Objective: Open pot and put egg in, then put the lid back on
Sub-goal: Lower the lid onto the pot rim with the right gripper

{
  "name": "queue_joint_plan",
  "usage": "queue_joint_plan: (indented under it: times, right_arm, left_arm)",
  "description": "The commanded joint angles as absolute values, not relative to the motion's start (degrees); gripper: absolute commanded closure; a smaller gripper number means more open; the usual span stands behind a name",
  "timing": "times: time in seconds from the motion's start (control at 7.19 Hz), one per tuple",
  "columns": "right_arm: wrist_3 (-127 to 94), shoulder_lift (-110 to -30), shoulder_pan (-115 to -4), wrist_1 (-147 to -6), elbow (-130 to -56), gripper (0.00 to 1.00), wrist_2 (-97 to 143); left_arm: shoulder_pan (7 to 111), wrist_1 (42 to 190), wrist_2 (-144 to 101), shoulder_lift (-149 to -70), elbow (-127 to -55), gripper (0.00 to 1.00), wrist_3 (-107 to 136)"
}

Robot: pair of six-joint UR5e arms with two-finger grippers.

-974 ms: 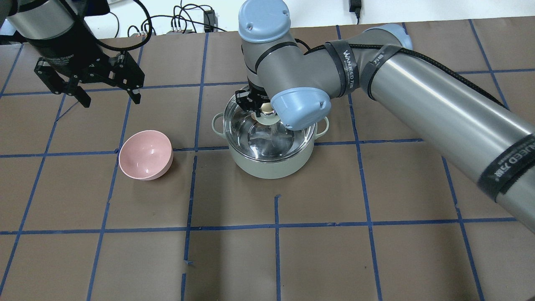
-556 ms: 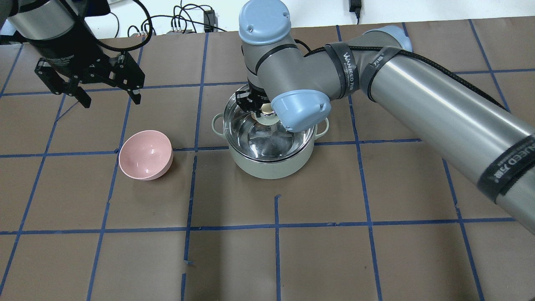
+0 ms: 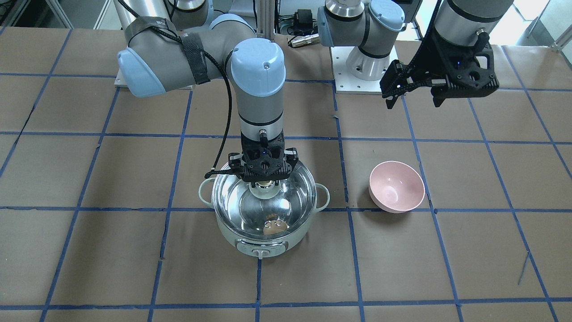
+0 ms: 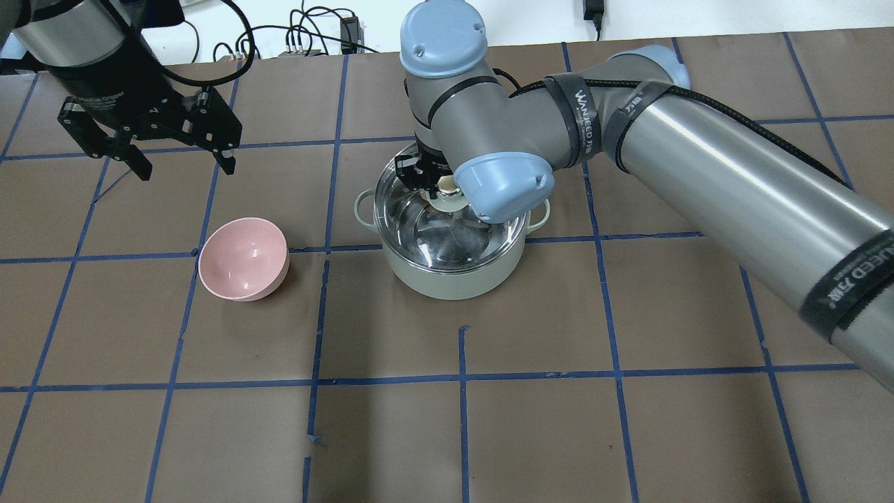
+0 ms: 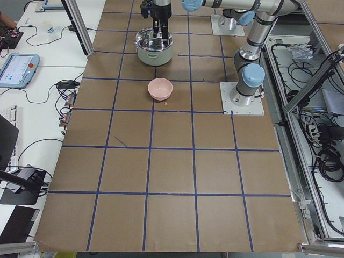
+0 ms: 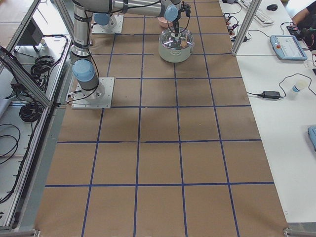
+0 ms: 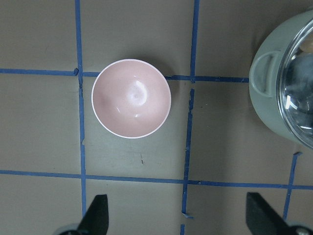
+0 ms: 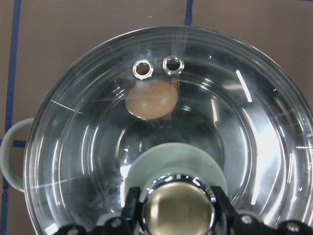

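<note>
The mint-green pot [image 4: 454,279] stands mid-table, its control knob [image 3: 261,253] facing away from the robot. The clear glass lid [image 4: 419,230] rests on the pot's rim. The brown egg [image 8: 151,100] lies on the steel floor inside and shows through the glass, also in the front view [image 3: 275,228]. My right gripper [image 3: 264,181] points straight down, shut on the lid's beige-gold knob [image 8: 177,210]. My left gripper [image 4: 186,169] is open and empty, held high at the back left, apart from the pot.
An empty pink bowl [image 4: 243,258] sits on the table to the left of the pot, below the left gripper [image 7: 181,220]. Brown paper with blue tape grid lines covers the table. Cables lie along the far edge.
The right arm has shifted very slightly, the gripper still on the lid's knob over the pot. The left arm, the bowl and the pot have not moved.
</note>
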State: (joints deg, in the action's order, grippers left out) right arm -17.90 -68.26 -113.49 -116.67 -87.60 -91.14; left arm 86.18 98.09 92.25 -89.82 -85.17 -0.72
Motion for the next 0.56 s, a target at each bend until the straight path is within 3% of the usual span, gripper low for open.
queue_joint_plan:
  times: [0.0, 0.28, 0.42]
  right_arm:
    - [-17.84, -68.38, -113.47, -116.46, -87.54, 0.97, -91.14]
    - [-17.93, -68.29, -113.47, -116.46, -87.45, 0.96, -91.06]
    - [-17.93, -68.29, -113.47, -116.46, -87.45, 0.86, -91.05]
  left_arm:
    - [86.22, 98.00, 92.29, -89.82, -85.17, 0.00, -0.79]
    - [86.04, 98.00, 92.29, -89.82, -85.17, 0.00, -0.79]
    - [86.04, 98.00, 92.20, -89.82, -85.17, 0.00, -0.79]
